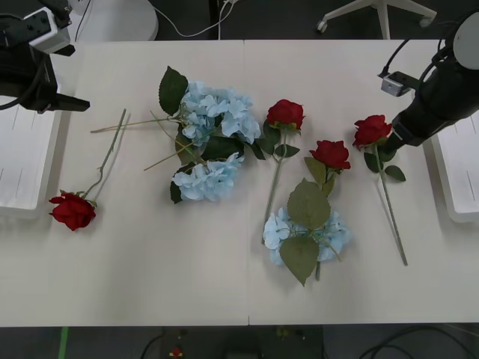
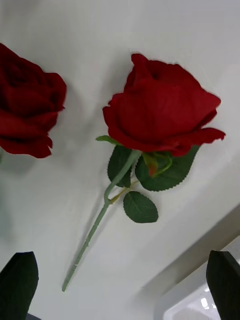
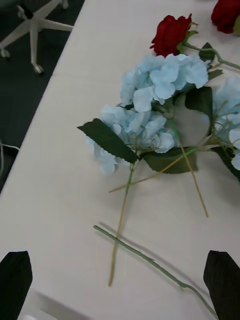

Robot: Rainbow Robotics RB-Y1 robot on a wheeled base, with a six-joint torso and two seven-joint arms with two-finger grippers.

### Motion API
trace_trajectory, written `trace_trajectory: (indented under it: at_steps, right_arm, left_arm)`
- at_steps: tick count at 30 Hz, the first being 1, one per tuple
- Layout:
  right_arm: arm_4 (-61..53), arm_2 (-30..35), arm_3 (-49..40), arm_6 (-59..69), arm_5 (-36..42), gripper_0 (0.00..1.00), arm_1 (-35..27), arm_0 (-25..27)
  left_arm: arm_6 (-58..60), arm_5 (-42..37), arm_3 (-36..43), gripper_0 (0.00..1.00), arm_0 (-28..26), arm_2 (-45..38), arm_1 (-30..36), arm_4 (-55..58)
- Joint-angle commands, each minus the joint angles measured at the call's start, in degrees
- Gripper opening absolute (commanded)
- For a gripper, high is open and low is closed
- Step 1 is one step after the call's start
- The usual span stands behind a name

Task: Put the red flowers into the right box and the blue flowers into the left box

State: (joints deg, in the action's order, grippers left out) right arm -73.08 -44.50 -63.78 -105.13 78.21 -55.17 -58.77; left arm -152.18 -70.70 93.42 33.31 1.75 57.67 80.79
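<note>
Four red flowers lie on the table: one at the left (image 1: pixel 72 210), two in the middle (image 1: pixel 285 114) (image 1: pixel 331 154) and one at the right (image 1: pixel 372 130). My right gripper (image 1: pixel 391 142) hovers open just above that rightmost rose (image 2: pixel 160 112), its black fingers apart (image 2: pixel 120 295). Blue flowers lie in clusters at centre left (image 1: pixel 217 112) (image 1: pixel 208 179) and centre front (image 1: pixel 307 233). Over the left box's (image 1: pixel 26 161) far end, my left gripper (image 1: pixel 63 102) is open (image 3: pixel 120 295) and faces the blue flowers (image 3: pixel 150 100). The right box (image 1: pixel 458 179) sits at the table's right edge.
A long green rose stem (image 3: pixel 150 262) and thin tan stems (image 1: pixel 123 126) stretch between the left box and the blue clusters. Office chair legs (image 1: pixel 378 11) stand beyond the table's far edge. The table's front strip (image 1: pixel 150 284) is bare.
</note>
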Motion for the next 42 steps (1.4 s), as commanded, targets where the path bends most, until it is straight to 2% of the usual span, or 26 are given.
trace_trajectory:
  at_steps: [1, 6, 9, 13, 16, 19, 22, 24, 27, 29, 30, 31, 32, 33, 34, 35, 37, 42]
  right_arm:
    - [3.21, 1.35, 0.15, 2.3, -1.66, 0.97, 1.47, 3.48]
    - [4.44, 1.35, 1.55, 3.0, -4.82, 0.97, 3.4, 5.15]
    - [4.79, 1.35, 4.54, 3.26, -6.76, 0.97, 5.16, 5.07]
    - [5.32, 1.35, 9.38, 3.35, -11.06, 0.97, 7.97, 5.07]
    - [5.67, 1.43, 11.22, 3.35, -12.56, 0.97, 9.29, 5.07]
    - [5.94, 1.35, 12.01, 3.53, -13.43, 0.97, 9.9, 5.07]
    - [6.11, 1.35, 12.8, 3.61, -13.7, 0.97, 10.34, 5.07]
    - [6.2, 1.35, 13.51, 3.53, -14.23, 0.86, 10.78, 5.07]
    - [6.29, 1.35, 14.47, 3.53, -15.02, 0.78, 11.4, 5.07]
    - [6.46, 1.43, 15.0, 3.61, -15.54, 0.71, 11.93, 5.07]
    - [6.46, 1.35, 15.18, 3.7, -15.72, 0.7, 11.93, 5.07]
    - [6.55, 1.43, 15.18, 3.79, -15.9, 0.57, 12.1, 5.07]
    - [6.64, 1.43, 15.26, 3.88, -15.98, 0.39, 12.1, 5.07]
    - [6.73, 1.43, 15.18, 3.97, -15.9, 0.3, 12.1, 5.07]
    - [6.73, 1.35, 15.26, 4.23, -15.98, 0.09, 12.1, 5.07]
    - [6.73, 1.43, 15.26, 4.32, -15.98, 0.03, 12.1, 5.07]
    - [6.9, 1.43, 15.26, 4.58, -16.16, 0.0, 12.1, 5.07]
    - [6.64, 1.43, 15.26, 5.37, -16.6, 0.0, 12.1, 4.98]
  left_arm:
    - [22.28, 14.71, 10.82, 1.0, -3.43, 10.47, 11.5, -1.16]
    - [43.63, 32.64, 18.11, 1.0, -3.51, 21.72, 18.35, -6.44]
    - [53.48, 38.8, 20.13, 1.0, -3.51, 24.79, 18.97, -12.41]
    - [77.38, 48.29, 21.28, 1.0, -3.51, 29.45, 19.06, -26.47]
    - [92.85, 52.6, 20.31, 1.0, -3.51, 31.56, 18.88, -31.48]
    - [107.09, 53.3, 20.22, 1.0, -3.43, 32.97, 18.79, -36.49]
    - [120.19, 59.36, 19.08, 1.0, -3.51, 35.6, 19.23, -42.12]
    - [129.06, 67.36, 16.09, 1.0, -2.46, 39.12, 20.29, -51.7]
    - [135.3, 82.13, 7.21, 1.0, 1.67, 45.01, 20.2, -68.31]
    - [137.32, 97.95, -1.66, 1.0, 4.66, 48.52, 18.79, -72.79]
    - [137.15, 102.17, -4.04, 1.0, 5.28, 49.31, 18.44, -73.23]
    - [136.97, 109.81, -8.43, 1.0, 6.68, 50.63, 17.83, -74.9]
    - [136.71, 116.32, -12.3, 1.0, 8.09, 52.04, 17.56, -76.57]
    - [136.09, 119.04, -14.06, 1.0, 8.79, 52.65, 17.56, -77.63]
    - [133.72, 125.98, -18.1, 1.0, 10.46, 53.88, 17.74, -80.97]
    - [132.93, 127.3, -18.89, 1.0, 10.81, 53.97, 17.74, -82.11]
    - [128.62, 133.81, -23.28, 1.0, 13.27, 53.97, 17.74, -89.67]
    - [116.76, 141.54, -29.08, 1.0, 17.93, 53.97, 17.74, -101.88]
